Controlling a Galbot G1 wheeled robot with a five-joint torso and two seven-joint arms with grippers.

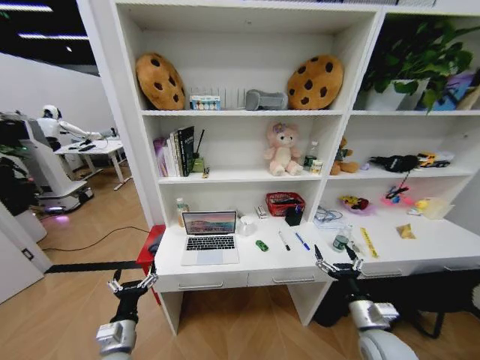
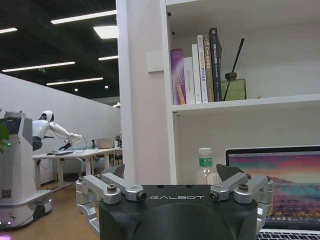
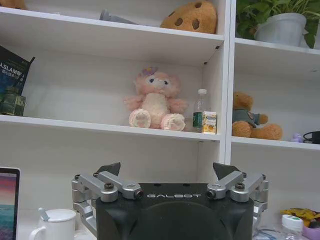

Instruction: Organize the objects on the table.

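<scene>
A silver laptop stands open on the left part of the white table. Right of it lie a tiny green toy car, a black pen and a blue pen. A small clear bottle stands behind the laptop's left corner. My left gripper hangs open in front of and above the table's left end, facing the laptop and the bottle. My right gripper is open at the table's front edge, just right of the pens. Both grippers hold nothing.
At the back of the table stand a red basket, a black cup, a white mug and a clear container; a yellow ruler lies further right. Shelves above carry plush toys, cushions and books. Another robot stands far left.
</scene>
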